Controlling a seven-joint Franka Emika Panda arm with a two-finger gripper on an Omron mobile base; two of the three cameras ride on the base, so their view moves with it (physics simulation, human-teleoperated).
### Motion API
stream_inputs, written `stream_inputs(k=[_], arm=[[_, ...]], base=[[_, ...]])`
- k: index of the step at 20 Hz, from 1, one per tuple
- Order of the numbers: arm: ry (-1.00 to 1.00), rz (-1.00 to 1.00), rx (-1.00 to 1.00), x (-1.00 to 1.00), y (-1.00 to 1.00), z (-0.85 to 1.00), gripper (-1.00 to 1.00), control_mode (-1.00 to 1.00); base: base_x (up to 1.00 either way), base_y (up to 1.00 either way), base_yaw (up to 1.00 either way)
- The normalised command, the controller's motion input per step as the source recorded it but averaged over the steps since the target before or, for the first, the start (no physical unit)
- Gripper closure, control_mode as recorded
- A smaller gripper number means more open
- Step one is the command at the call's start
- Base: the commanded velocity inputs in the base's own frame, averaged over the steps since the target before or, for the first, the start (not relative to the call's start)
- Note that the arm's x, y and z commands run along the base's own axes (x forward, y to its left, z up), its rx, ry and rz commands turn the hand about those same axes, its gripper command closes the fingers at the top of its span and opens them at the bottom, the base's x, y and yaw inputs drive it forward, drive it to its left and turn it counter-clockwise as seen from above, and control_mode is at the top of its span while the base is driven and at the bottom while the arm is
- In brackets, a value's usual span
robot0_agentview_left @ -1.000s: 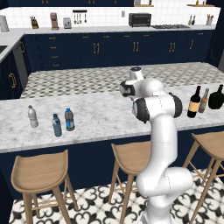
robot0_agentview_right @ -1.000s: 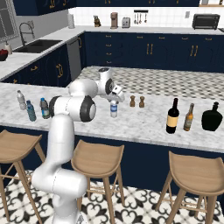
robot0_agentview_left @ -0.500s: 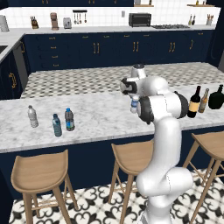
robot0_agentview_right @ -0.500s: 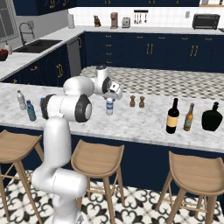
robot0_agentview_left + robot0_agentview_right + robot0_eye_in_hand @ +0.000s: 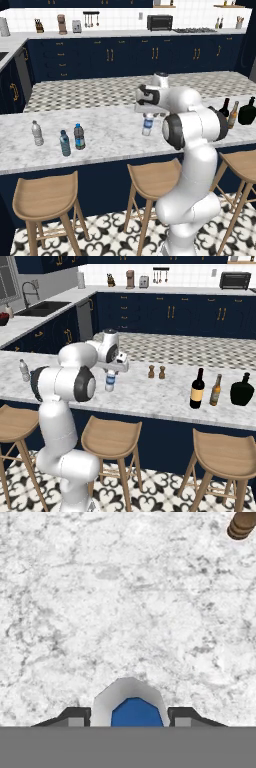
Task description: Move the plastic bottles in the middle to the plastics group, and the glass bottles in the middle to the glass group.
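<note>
I'm holding the small clear whitish plastic bottle with the blue label (image 5: 147,124) clamped in the gripper (image 5: 130,716), hanging just over the white marble counter (image 5: 110,130) mid-island.

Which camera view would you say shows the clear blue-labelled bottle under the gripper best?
The right base view: the clear bottle stands in full side profile below the gripper. The left base view shows it smaller; the hand view sees just its top.
</note>
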Motion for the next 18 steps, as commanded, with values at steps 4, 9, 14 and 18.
stream_inputs(k=[4, 9, 14, 18], arm=[[0.00, 0.18, 0.00, -0.49, 1.00, 0.07, 1.00, -1.00], [0.01, 0.26, 0.00, -0.32, 1.00, 0.07, 1.00, -1.00], [0.00, 0.24, 0.00, 0.04, 0.98, 0.13, 1.00, -1.00], [-0.01, 0.16, 0.00, 0.13, 0.96, 0.01, 1.00, -1.00]], base=[[0.00, 0.00, 0.00], [0.00, 0.00, 0.00], [0.00, 0.00, 0.00], [0.00, 0.00, 0.00]])
